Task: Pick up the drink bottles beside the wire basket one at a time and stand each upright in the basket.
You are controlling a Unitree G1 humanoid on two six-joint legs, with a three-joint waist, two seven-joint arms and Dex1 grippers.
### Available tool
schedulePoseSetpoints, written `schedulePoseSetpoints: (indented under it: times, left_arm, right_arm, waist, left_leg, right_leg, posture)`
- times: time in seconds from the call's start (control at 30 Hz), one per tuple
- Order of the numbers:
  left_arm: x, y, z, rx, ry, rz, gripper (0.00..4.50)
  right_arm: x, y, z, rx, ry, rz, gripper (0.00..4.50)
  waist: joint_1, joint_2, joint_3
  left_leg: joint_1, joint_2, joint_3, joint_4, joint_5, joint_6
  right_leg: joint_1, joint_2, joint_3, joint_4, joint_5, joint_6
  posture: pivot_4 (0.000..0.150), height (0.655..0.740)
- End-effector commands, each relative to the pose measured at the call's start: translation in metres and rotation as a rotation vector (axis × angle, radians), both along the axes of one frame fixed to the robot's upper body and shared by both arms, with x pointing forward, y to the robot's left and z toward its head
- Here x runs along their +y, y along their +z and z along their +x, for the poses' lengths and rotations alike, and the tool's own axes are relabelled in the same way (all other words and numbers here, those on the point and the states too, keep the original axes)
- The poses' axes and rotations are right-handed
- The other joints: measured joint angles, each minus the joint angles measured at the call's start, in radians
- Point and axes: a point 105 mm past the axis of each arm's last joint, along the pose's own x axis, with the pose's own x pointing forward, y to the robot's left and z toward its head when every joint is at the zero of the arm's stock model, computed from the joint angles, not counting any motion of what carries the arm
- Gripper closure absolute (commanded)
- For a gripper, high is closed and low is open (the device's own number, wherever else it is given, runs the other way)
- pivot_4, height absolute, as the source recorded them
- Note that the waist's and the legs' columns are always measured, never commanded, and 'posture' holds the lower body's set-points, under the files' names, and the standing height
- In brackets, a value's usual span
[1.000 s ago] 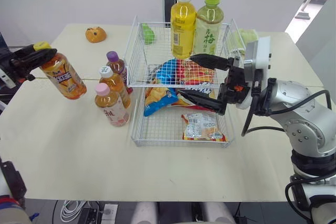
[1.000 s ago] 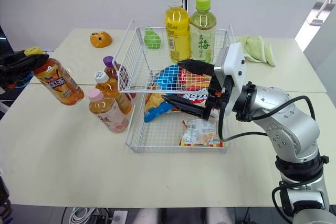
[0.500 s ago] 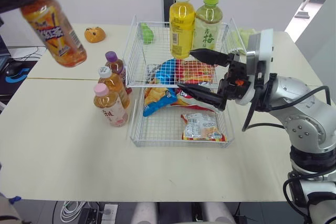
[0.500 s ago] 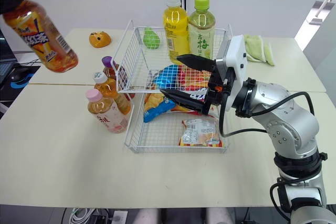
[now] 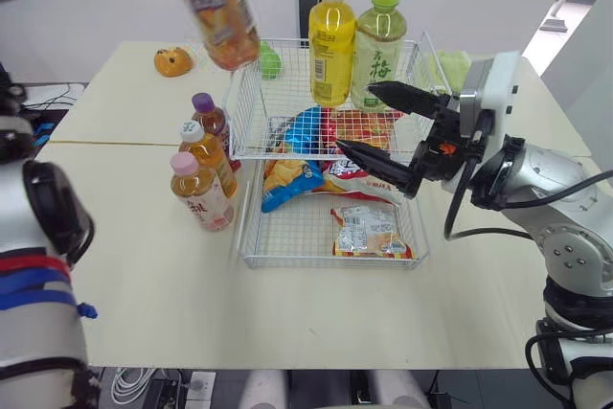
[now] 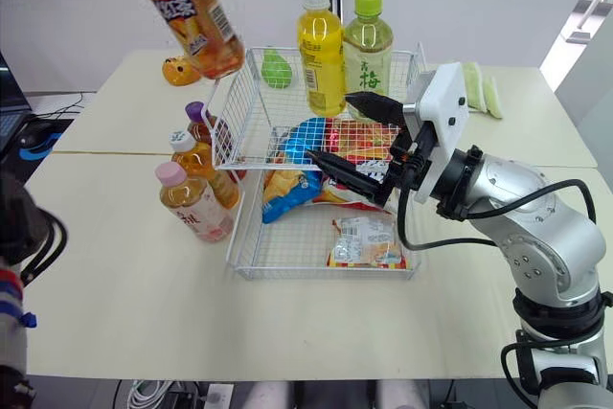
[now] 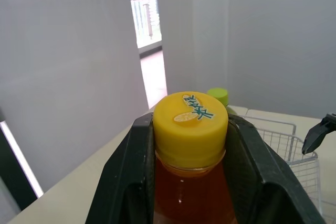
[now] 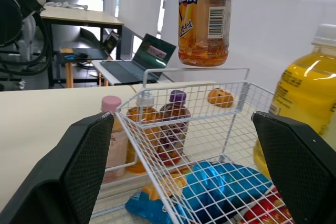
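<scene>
Jaws of the left gripper (image 7: 190, 127) clamp the orange tea bottle (image 5: 222, 7) at its yellow cap, tilted in the air above the far-left corner of the wire basket (image 5: 326, 262), while jaws of the right gripper (image 5: 354, 117) gape open over the snack bags (image 5: 369, 232) inside.

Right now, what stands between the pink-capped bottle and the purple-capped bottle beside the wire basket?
An upright white-capped amber bottle, shown in the left eye view.
</scene>
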Motion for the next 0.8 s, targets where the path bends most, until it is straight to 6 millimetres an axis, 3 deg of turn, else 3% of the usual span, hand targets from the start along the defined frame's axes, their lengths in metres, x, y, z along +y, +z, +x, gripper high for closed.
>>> schedulePoseSetpoints:
  times: [0.03,0.47,0.8]
  left_arm:
    - [-0.007,0.017,-0.002,-0.084,-0.026,-0.012,3.14]
    - [-0.032,-0.011,0.038,-0.061,0.002,-0.007,3.14]
    - [-0.043,-0.025,0.052,-0.032,0.009,-0.018,3.14]
  right_arm:
    - [-0.004,0.012,-0.010,-0.059,-0.038,0.013,0.00]
    - [-0.009,0.010,-0.012,-0.045,-0.116,0.016,0.00]
    - [-0.009,0.011,-0.012,-0.041,-0.128,0.008,0.00]
  waist:
    - [0.000,0.000,0.000]
    - [-0.003,0.000,0.000]
    - [-0.003,0.000,0.000]
  left_leg:
    - [-0.002,0.000,0.000,0.000,0.000,0.000]
    - [-0.005,0.000,0.002,0.000,0.000,0.000]
    - [-0.005,0.000,0.002,0.000,0.000,0.000]
  right_leg:
    - [-0.003,0.000,0.000,0.001,0.000,0.000]
    - [-0.006,0.000,0.001,0.002,0.000,0.000]
    - [-0.006,0.000,0.001,0.002,0.000,0.000]
  posture:
    - [0.150,0.7400]
    - [0.150,0.7400]
    - [0.150,0.7400]
